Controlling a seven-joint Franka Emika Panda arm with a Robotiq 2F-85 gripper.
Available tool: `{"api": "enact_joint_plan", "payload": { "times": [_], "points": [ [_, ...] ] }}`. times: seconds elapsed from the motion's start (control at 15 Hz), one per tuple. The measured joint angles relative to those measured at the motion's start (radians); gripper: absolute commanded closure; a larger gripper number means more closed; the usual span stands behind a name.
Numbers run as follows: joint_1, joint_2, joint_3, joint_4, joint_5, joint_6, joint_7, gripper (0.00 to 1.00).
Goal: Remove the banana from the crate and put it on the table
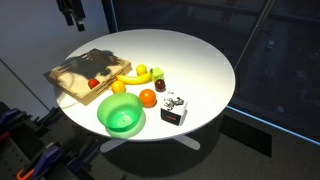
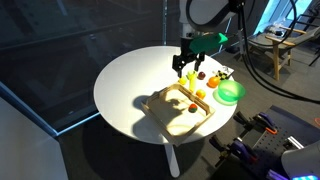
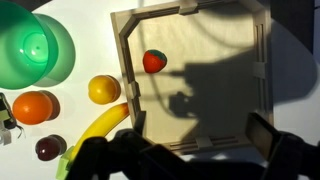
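The banana [image 3: 100, 126] lies on the table [image 3: 90, 17] at the lower left of the wrist view, just outside the crate [image 3: 210, 50]. The gripper [image 3: 175, 150] hangs wide apart, holding nothing. If it dips, it might knock the banana or bump the crate.

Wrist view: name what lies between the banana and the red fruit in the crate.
Only the crate, namely its low side wall: the red fruit lies inside it, the banana outside.

The banana [image 3: 100, 125] is yellow, crate [image 3: 128, 40] pale wood, table [image 1: 190, 60] white, bowl [image 3: 35, 50] green.
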Motion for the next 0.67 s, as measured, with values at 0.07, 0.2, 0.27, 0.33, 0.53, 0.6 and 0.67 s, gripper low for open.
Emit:
{"api": "enact_joint_plan", "payload": {
  "times": [0.07, 0.2, 0.27, 0.33, 0.53, 0.6, 0.67],
  "points": [
    [0.000, -0.012, 0.001, -0.007, 0.007, 0.000, 0.000, 0.00],
    [0.000, -0.035, 0.002, -0.019, 0.014, -0.001, 0.000, 0.00],
    [0.000, -0.045, 0.002, -0.025, 0.015, -0.002, 0.003, 0.00],
    [0.000, -0.055, 0.003, -0.029, 0.015, -0.005, 0.006, 0.00],
    [0.000, -0.077, 0.008, -0.031, 0.015, -0.022, 0.023, 0.00],
    [0.000, -0.084, 0.010, -0.031, 0.015, -0.026, 0.030, 0.00],
    [0.000, -0.091, 0.013, -0.031, 0.015, -0.031, 0.035, 0.00]
  ]
}}
